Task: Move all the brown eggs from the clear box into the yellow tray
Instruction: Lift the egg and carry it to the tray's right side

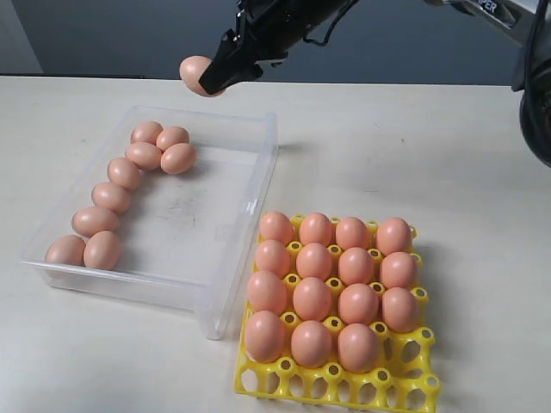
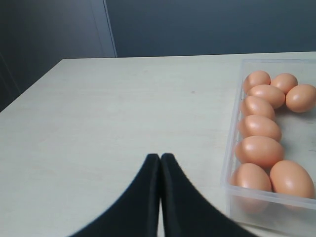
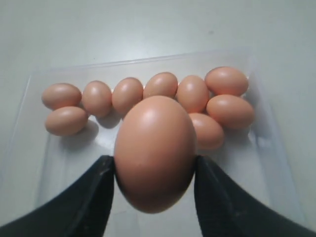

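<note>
Exterior view, quick rundown: the right gripper [image 1: 215, 82] is up in the air at about 12 o'clock of the clear box [image 1: 258, 172], pinching one egg [image 1: 195, 72] between its two black fingers; the right wrist view shows it nicely, a finger pressed on each side of the egg [image 3: 154, 148] and the box underneath; the left gripper [image 2: 160, 158] only turns up in its own wrist view, fingers pressed flat together with nothing in them, hovering over the bare table [image 2: 113, 113] just beside the box's long wall; nine brown eggs [image 1: 111, 197] are left in the box, strung along its 9 o'clock long wall, with a little cluster of four at the 12 o'clock end and a pair at the 6 o'clock end; the rest of the box floor is bare; the yellow tray [image 1: 379, 383] sits at roughly 4 o'clock of the box, its edge just beside the box's near corner; fifteen eggs sit in its cups, three full rows of four, then three in the next row with the 3 o'clock cup open; the row at 6 o'clock is all open cups.
</note>
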### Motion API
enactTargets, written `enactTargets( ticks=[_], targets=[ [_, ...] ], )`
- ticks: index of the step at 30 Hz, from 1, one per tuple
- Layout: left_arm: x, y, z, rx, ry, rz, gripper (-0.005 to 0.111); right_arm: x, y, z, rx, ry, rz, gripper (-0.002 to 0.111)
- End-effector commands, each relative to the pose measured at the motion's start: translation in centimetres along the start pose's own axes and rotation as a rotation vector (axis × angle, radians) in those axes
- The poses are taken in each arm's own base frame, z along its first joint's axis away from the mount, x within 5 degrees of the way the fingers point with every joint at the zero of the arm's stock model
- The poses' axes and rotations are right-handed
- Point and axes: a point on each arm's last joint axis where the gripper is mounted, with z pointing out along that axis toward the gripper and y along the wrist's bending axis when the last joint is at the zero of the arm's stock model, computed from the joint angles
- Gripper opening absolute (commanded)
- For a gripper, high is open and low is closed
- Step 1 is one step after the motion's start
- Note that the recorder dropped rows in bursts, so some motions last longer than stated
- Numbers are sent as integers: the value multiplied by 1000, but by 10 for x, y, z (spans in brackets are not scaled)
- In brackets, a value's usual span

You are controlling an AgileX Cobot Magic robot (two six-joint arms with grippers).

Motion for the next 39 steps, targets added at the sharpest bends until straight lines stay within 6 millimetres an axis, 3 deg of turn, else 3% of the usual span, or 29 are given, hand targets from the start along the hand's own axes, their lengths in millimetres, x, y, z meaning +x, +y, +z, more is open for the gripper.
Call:
enactTargets(
  ticks=[1, 9, 16, 20, 25, 31, 39],
  targets=[
    [0, 0, 0, 4, -12, 1, 0, 20, 13, -1, -47, 55, -5, 0],
    [0, 0, 0, 4, -12, 1, 0, 63, 70, -20, -143, 159, -4, -1],
    [0, 0, 0, 4, -12, 1, 0, 75, 118, -62, 58, 121, 36, -1],
    [0, 0, 0, 4, -12, 1, 0, 91, 142, -84, 123, 218, 66, -1],
    [0, 0, 0, 4, -12, 1, 0, 112, 163, -107, 211, 381, 120, -1],
    [0, 0, 0, 4, -12, 1, 0, 113, 183, -124, 202, 415, 129, -1],
    [0, 0, 0, 4, -12, 1, 0, 121, 182, -129, 252, 512, 239, -1]
  ],
)
